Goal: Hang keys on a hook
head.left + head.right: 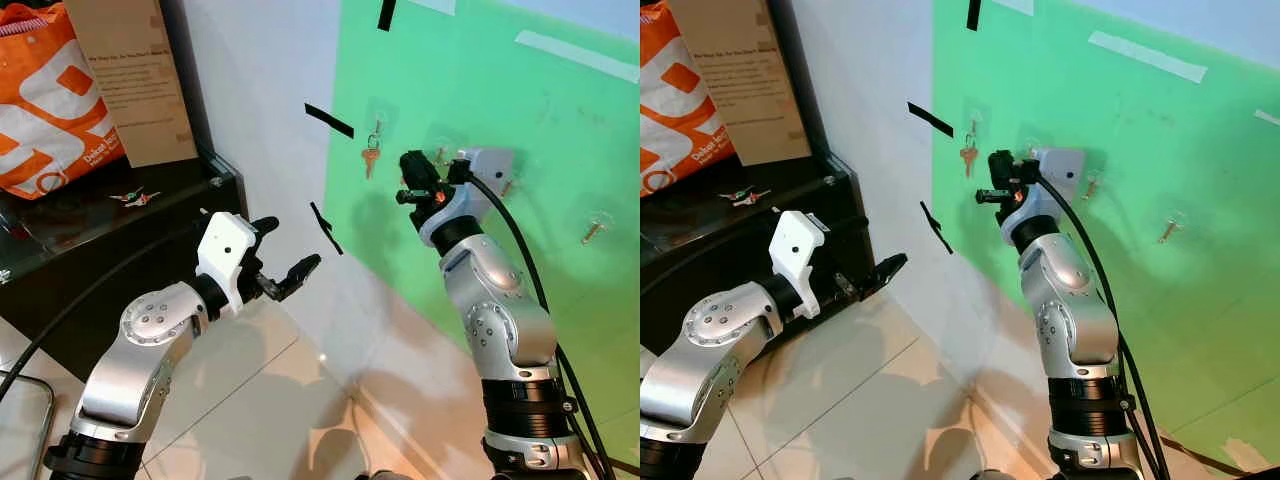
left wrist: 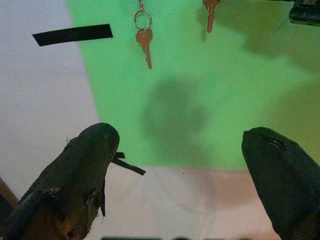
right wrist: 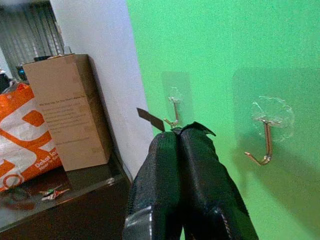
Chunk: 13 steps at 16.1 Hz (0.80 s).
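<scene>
An orange bag (image 1: 45, 100) and a cardboard box (image 1: 130, 75) are sitting together on the dark cabinet (image 1: 120, 240).

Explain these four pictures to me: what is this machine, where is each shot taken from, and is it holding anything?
A humanoid robot faces a green wall panel fitted with clear hooks. Two pictures come from its head, two from cameras on its wrists. The right gripper is raised to the panel, beside a hook, its fingers pressed shut; whether they hold anything cannot be seen. The left gripper hovers lower, open and empty. A key on a ring hangs on the panel already. To the left stands a dark cabinet with an orange bag and a cardboard box on it.
</scene>
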{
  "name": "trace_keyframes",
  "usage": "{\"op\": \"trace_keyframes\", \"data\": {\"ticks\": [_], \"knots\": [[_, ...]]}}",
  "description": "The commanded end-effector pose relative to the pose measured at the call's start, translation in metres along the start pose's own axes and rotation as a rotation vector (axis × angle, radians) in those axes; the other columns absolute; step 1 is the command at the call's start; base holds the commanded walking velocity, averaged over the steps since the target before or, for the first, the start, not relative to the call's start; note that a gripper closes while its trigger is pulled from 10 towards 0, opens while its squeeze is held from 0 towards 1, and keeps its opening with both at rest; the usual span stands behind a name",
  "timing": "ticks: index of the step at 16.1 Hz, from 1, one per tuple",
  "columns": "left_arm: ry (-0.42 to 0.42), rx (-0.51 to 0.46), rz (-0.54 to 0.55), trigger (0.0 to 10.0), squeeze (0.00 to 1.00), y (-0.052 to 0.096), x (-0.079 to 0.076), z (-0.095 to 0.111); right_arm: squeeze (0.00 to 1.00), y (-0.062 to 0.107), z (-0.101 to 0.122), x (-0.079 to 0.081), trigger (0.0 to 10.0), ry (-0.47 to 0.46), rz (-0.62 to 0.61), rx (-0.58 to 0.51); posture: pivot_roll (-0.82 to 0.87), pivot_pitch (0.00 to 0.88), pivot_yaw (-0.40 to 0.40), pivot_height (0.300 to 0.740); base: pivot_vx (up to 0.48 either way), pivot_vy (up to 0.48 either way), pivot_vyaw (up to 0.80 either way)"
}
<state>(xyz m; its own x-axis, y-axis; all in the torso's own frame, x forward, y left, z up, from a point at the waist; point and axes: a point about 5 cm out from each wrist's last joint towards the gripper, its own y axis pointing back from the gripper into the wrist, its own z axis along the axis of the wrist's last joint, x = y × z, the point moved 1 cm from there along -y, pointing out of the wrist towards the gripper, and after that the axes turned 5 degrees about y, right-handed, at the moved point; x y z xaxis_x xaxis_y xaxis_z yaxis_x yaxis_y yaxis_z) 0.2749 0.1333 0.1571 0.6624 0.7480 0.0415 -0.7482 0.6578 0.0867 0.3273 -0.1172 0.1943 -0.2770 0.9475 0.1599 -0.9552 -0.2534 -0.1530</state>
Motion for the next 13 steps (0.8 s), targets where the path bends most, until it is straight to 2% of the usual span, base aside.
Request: {"op": "trace_keyframes", "data": {"ticks": [1,8,13], "knots": [[-0.01,-0.004,-0.02,10.0,0.0,0.001,-0.003,0.003,0.0,-0.002,0.005,-0.005,10.0,0.001,-0.029,-0.023,0.02,0.0,-0.034,0.74,0.0,0.0,0.0],[-0.012,-0.005,-0.038,10.0,0.0,-0.001,-0.004,0.003,0.0,0.008,0.001,-0.022,10.0,-0.002,-0.087,-0.003,0.01,0.0,-0.026,0.74,0.0,0.0,0.0],[-0.014,-0.006,-0.053,10.0,0.0,-0.001,-0.005,0.004,0.0,0.009,-0.015,-0.019,10.0,0.032,-0.072,0.083,0.02,0.0,-0.029,0.74,0.0,0.0,0.0]]}}
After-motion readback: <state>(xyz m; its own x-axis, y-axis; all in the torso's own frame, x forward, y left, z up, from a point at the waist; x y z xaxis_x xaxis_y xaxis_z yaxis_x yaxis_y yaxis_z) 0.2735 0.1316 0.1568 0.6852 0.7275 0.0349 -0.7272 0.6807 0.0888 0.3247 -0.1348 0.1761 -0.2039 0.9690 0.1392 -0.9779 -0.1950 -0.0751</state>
